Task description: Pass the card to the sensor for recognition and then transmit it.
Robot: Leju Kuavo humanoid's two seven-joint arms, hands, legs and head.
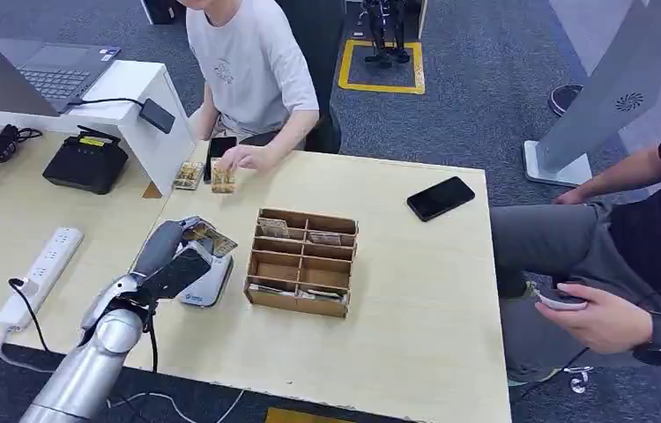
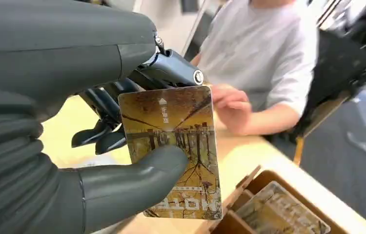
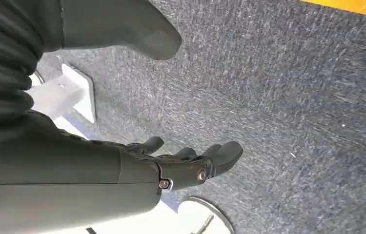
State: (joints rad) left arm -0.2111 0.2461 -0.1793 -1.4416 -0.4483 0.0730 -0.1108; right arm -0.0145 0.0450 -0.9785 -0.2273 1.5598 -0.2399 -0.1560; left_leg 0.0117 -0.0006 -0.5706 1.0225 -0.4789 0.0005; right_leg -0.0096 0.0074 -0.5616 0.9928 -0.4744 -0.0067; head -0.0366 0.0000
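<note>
Above sensor (image 1: 206, 286) at near-left tabletop (image 1: 415, 300): left hand (image 1: 167, 256) pinches card (image 2: 173, 148), thumb on face; sensor directly underneath; right hand (image 3: 191, 163) hangs empty, fingers loosely apart.

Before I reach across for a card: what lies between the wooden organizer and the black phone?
Nothing: head view shows bare tabletop between the wooden organizer and the black phone.

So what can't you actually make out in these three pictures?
- Grey sensor pad, head view: partly hidden under the left hand.
- Yellow picture card, left wrist view: thumb covers part, lettering upside down.
- Cards in the brown wooden slotted box, head view: too small.
</note>
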